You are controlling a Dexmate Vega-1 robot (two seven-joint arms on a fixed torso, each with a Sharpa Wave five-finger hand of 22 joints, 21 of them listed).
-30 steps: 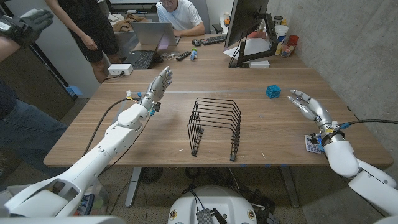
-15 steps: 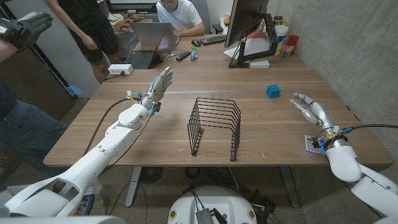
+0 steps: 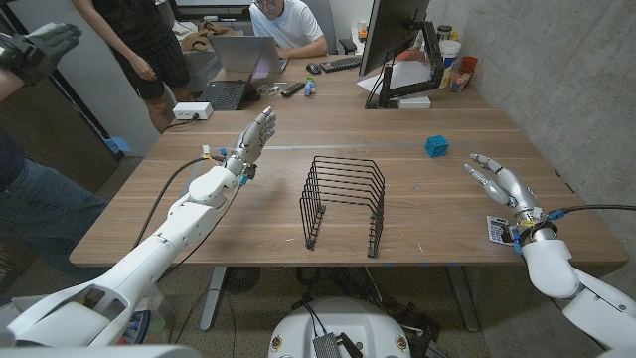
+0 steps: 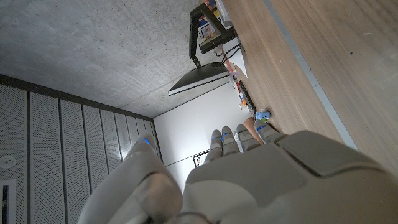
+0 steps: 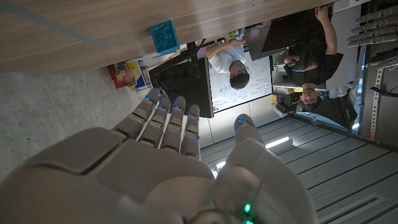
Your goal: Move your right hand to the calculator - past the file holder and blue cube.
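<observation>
The right hand (image 3: 497,179) is open, fingers spread, and holds nothing; it stands above the table (image 3: 417,214) near its right edge. The calculator (image 3: 496,230) lies on the table just beside the wrist, partly hidden by it. The cube (image 3: 436,146) sits beyond the fingers, apart from them. The holder (image 3: 344,202) stands in the table's middle. The left hand (image 3: 256,132) is open too, raised with straight fingers.

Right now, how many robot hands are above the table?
2: the left hand is raised behind the file holder's left side; the right hand hovers between blue cube and calculator.
</observation>
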